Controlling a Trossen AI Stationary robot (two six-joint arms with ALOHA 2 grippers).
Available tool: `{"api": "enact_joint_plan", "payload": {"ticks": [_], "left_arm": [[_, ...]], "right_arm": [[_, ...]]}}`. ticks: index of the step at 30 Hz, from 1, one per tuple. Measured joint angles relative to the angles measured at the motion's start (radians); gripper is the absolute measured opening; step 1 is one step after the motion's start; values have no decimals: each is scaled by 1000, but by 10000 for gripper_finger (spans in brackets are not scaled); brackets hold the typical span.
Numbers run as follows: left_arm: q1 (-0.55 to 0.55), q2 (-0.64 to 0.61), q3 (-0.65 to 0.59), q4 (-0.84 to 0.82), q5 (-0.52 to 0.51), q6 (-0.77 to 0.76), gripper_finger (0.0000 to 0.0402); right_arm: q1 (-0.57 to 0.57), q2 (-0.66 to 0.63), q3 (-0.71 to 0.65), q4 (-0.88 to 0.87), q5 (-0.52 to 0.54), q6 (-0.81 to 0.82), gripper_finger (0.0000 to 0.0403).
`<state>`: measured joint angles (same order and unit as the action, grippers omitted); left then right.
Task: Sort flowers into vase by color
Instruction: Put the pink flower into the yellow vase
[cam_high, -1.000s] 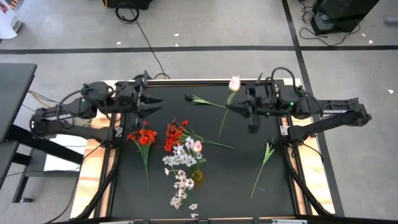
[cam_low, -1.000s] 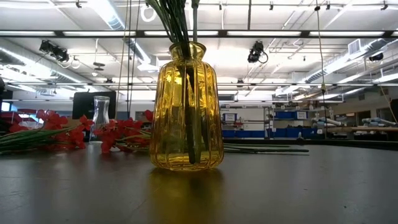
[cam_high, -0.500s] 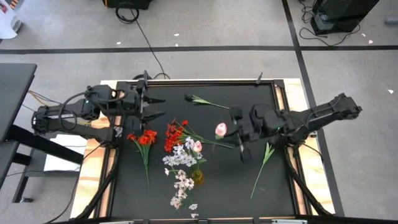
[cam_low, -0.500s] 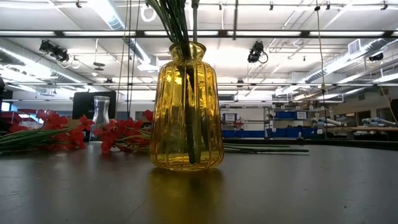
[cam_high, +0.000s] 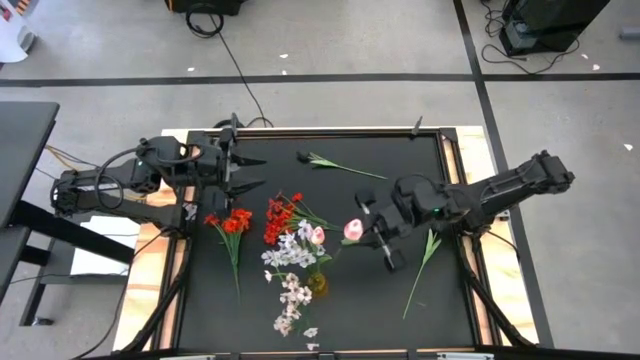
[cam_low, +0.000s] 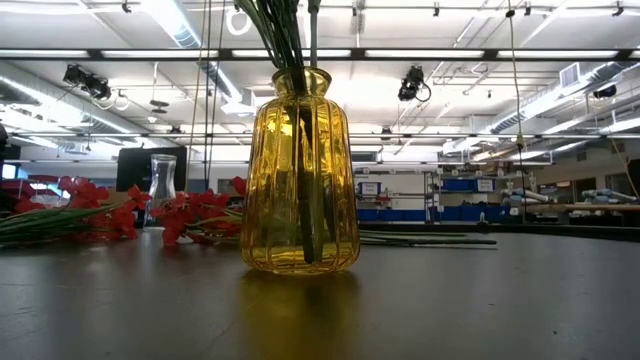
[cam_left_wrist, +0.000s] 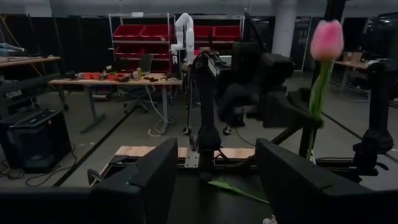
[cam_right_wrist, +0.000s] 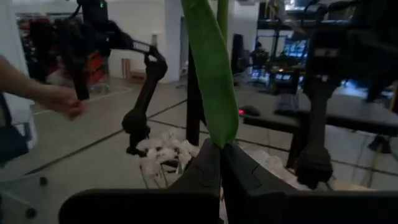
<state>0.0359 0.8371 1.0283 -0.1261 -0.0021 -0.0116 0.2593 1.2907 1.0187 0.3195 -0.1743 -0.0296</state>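
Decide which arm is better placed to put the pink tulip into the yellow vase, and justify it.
The right arm. Its tool is shut on the pink tulip just beside the yellow vase, whereas the left tool hangs open and empty near the table's far left corner.

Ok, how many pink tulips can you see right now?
2. One pink tulip is held in the right claw above the table's middle; the other tulip sits among the white sprays. More could be hidden there.
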Motion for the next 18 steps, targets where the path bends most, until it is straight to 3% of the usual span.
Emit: {"api": "enact_joint_plan", "payload": {"ticks": [9, 18], "left_arm": [[0, 0, 0, 1, 0, -2, 222], [0, 0, 0, 0, 1, -3, 222]], "right_arm": [[45, 127, 0, 171, 4, -20, 5], [71, 181, 0, 172, -11, -95, 5]]}}
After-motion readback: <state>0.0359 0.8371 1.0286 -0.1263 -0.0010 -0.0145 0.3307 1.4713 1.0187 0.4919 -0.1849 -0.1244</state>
